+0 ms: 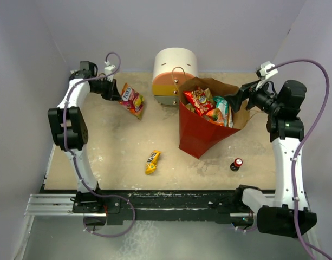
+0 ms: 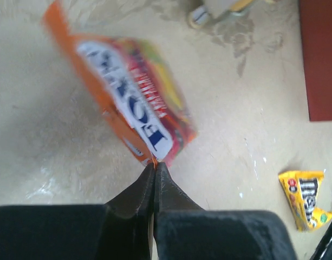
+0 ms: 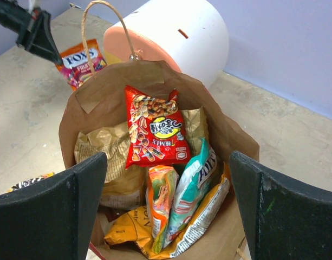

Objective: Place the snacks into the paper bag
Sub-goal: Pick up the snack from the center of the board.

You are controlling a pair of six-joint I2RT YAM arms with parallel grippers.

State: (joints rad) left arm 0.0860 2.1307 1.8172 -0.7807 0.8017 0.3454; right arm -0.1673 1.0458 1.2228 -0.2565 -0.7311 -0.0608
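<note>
Trainee: What does the left gripper [image 2: 155,169] have?

Lead: Its jaws are clenched on one corner of the flat orange crinkly Fox's candy packet [image 2: 132,103]. That packet sits in the upper left of the overhead frame and looks lifted off the table.

Trainee: And the tall brown kraft paper bag with red sides [image 1: 201,138]?

Lead: It stands upright right of centre with its mouth open and several packets already inside. The right gripper [image 1: 237,99] is spread wide by its right rim, grasping nothing I can see.

Trainee: So how should the carry go?

Lead: Gently, I'd say, because a corner pinch lets the packet swing. Raise it above the rim and come in from the left. Steer clear of the thin handle loop [image 3: 103,27] and the round white-and-orange drawer unit [image 1: 174,65] behind it. Let the packet's loose end dip into the mouth before letting go.

Trainee: What about the right arm?

Lead: It should stay off the bag wall so it doesn't tip it.

Trainee: Anything left after that?

Lead: The small yellow M&M's packet [image 1: 152,161], lying on the table at lower centre.
</note>
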